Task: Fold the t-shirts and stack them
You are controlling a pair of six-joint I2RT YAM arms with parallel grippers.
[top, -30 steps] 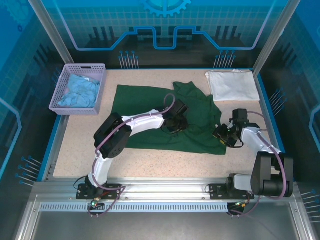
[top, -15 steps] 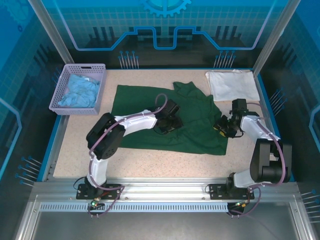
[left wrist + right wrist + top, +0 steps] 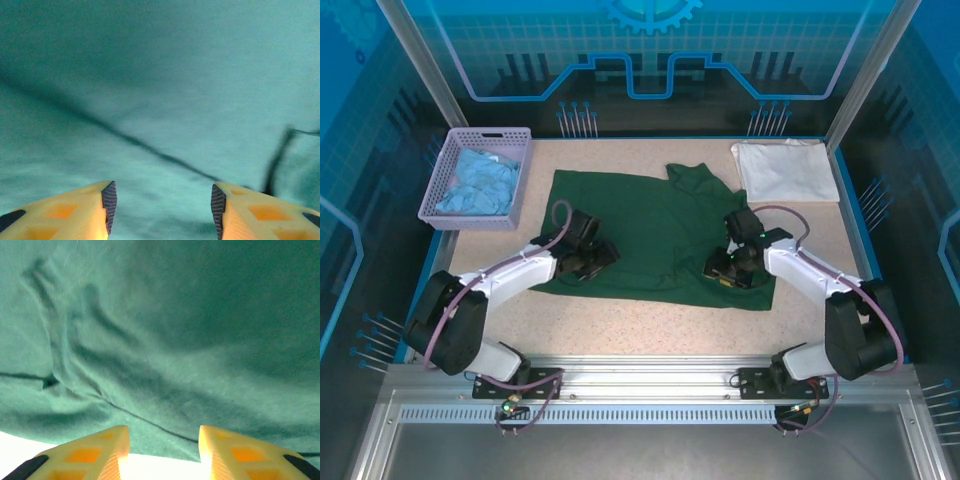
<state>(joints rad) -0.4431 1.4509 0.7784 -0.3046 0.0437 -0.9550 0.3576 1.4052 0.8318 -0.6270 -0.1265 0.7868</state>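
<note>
Speckled beige tabletop (image 3: 640,320) inside a blue-walled enclosure, seen from above, with my two arms reaching out from the near edge.

Closest to me, my left gripper (image 3: 595,258) sits low over the near left part of the dark green t-shirt (image 3: 660,225). Its yellow fingers (image 3: 60,215) are parted, with only flat cloth beyond them. My right gripper (image 3: 725,272) is over the shirt's near right corner, also spread and holding nothing. Its wrist view shows the hem (image 3: 75,437) just ahead of the fingertips, with pale table on my side of it.

The green shirt lies spread across the middle of the table, smooth on the left and rumpled toward the far right. Beyond it, in the far right corner, the white t-shirt (image 3: 785,170) lies flat in a neat square. At the far left, a lilac basket (image 3: 485,133) holds crumpled light blue cloth (image 3: 475,185).

I judge the step in hand is taking hold of the green shirt's near edge for a fold. To do it well, I should pinch right at the hem on both sides, not mid-cloth. My left gripper looks inboard of the edge, so it should shift to the edge first. Then I should lift both ends evenly, so the crease runs straight and the wrinkles on the right do not get folded in.
</note>
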